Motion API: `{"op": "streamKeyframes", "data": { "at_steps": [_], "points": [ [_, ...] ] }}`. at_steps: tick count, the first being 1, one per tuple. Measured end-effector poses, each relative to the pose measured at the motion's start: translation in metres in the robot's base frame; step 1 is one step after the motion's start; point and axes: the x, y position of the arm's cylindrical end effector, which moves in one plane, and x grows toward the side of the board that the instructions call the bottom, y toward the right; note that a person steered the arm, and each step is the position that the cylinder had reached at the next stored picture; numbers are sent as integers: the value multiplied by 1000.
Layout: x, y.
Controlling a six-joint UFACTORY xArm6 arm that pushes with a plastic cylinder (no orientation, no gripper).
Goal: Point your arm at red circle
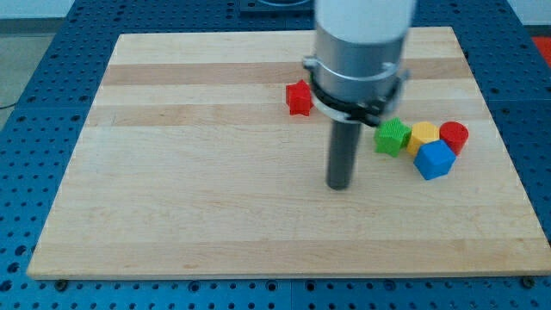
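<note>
Camera view has the red circle (454, 135) parked at the view's right, at the far end of a tight little cluster. It reads as a short red cylinder with a flat round top, smooth and a bit glossy like moulded plastic. Touching it on its left is a yellow block (423, 133) with angled faces, exact shape hard to call. A blue cube (433, 159) is tucked just below those two, seemingly in contact with both, and a green block (392, 137) with a notched, star-ish outline closes the cluster on the left.

Being hemmed in on the left and below, the circle looks easiest to reach from the view's right or top, so a route around the cluster would probably be needed to avoid shoving the neighbours.

My tip (339, 184) is set down on the board left of and slightly below the green block, apart from every block and nowhere near the circle yet. No jaws exist on this rig, just a plain dark matte rod under a grey collar, so nothing is opened or closed on anything.

A red star-shaped block (299, 98) sits alone up toward the view's top, left of the rod, same colour so easily mixed up. The wooden board (189, 181) is pale, striped planking, resting on a blue perforated table (34, 129).
</note>
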Motion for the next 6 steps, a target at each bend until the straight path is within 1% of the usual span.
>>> {"op": "streamKeyframes", "data": {
  "at_steps": [1,2,3,4,5,6],
  "points": [
    [20,55],
    [30,113],
    [27,183],
    [5,222],
    [-31,220],
    [-52,201]
  ]
}}
